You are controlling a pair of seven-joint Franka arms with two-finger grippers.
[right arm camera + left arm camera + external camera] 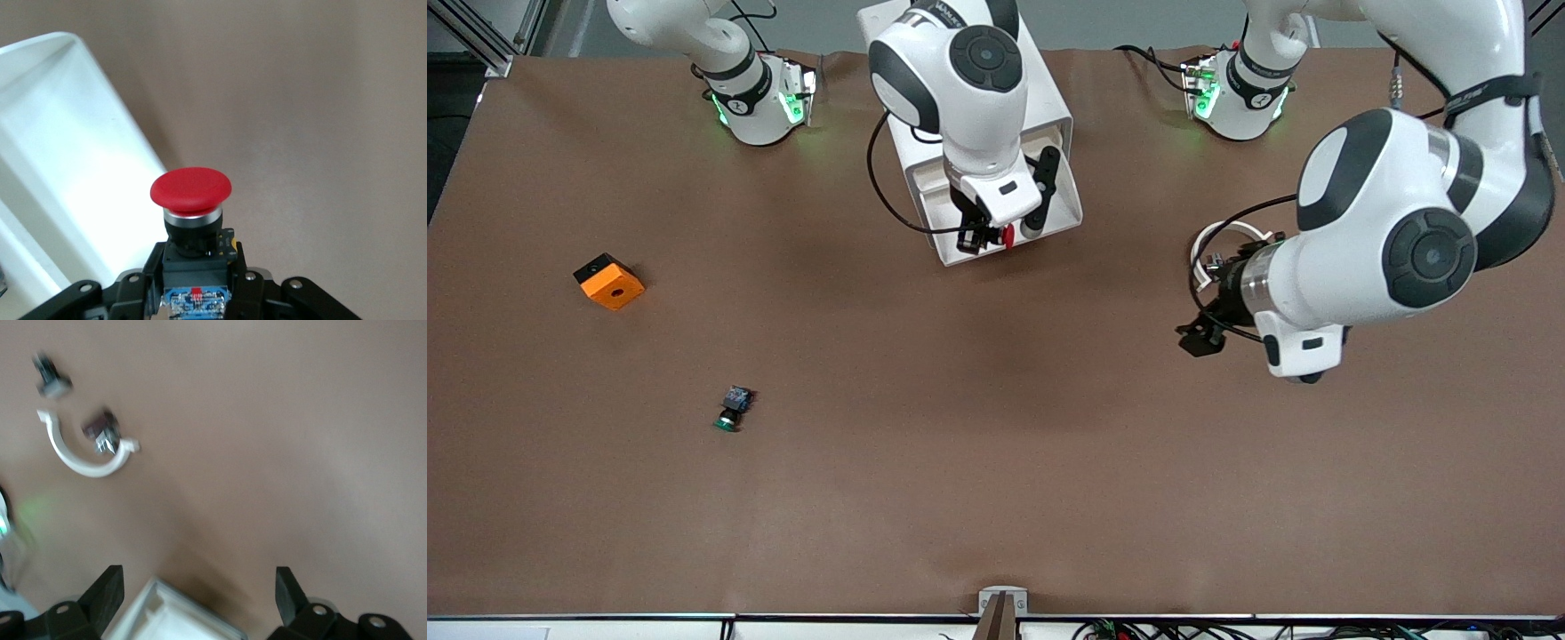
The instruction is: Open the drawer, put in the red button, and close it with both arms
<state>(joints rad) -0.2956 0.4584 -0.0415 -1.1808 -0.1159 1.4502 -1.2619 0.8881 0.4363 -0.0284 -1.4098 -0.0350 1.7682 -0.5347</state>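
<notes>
Drawer (1009, 233) stood open, upper centre; right pincer (985, 238) pinched red button (191, 188) above it, unreleased; left pincer (197, 593) spread, waiting; closing remained

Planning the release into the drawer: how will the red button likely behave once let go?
The red button, held in the right gripper over the drawer, looks rigid. Its wide round cap on a narrower body suggests it may tip, perhaps rolling. Left gripper waits, open.

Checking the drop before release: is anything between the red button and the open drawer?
Nothing visible. The right gripper holds the red button at the open drawer's front edge, with the bare white tray right beside it. The left gripper hangs open, away toward the left arm's end of the table.
</notes>
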